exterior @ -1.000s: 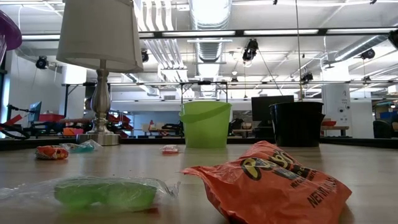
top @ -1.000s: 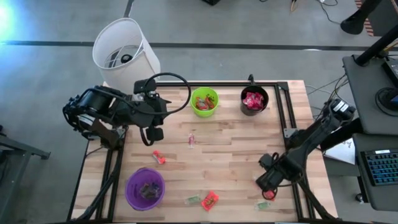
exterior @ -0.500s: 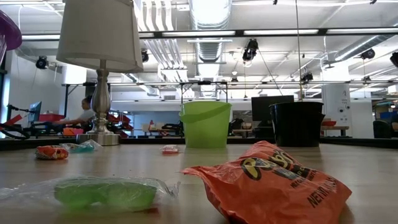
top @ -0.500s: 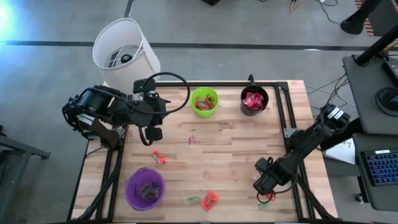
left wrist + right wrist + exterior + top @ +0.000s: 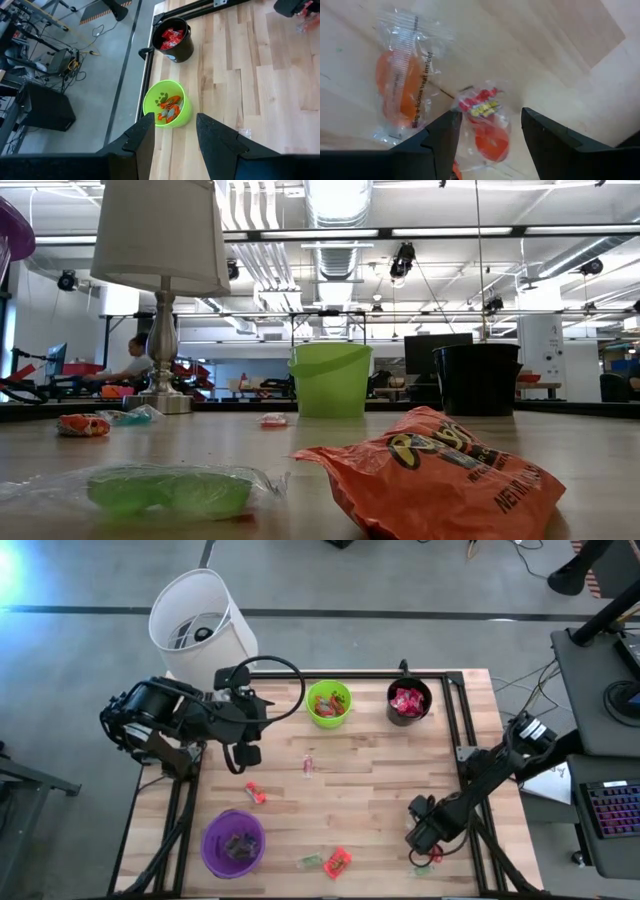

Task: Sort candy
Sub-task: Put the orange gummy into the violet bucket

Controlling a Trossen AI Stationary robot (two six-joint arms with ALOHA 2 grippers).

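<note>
A: Two arms, one at each side of the wooden surface (image 5: 380,790). The right hand (image 5: 424,848) is down at about five o'clock of the surface, its fingers about half open and gripping nothing. In its wrist view a clear-wrapped red sweet (image 5: 487,126) lies on the wood between the two fingers, with a clear-wrapped orange sweet (image 5: 400,87) just beside it.

B: And the left hand (image 5: 246,754)?

A: It hangs above the surface toward ten o'clock, near the lamp (image 5: 200,620). Its fingers stand partly apart and hold nothing; past them its camera looks down on the green cup (image 5: 167,104) and the black cup (image 5: 176,40).

B: Where is the rest of the candy?

A: Some is sorted already. The green cup, at twelve o'clock, holds orange and green pieces; the black cup, at one o'clock, holds red ones; the purple cup (image 5: 233,843), at seven o'clock, holds dark ones. Loose pieces lie on the wood: a small pale sweet (image 5: 309,764) near the middle, a red-orange sweet (image 5: 255,793) toward eight o'clock, and at six o'clock a green wrapped sweet (image 5: 311,861) just beside an orange packet (image 5: 338,861).

B: Anyone behind?

A: In the low view a seated person (image 5: 130,362) shows far off in the room.
</note>
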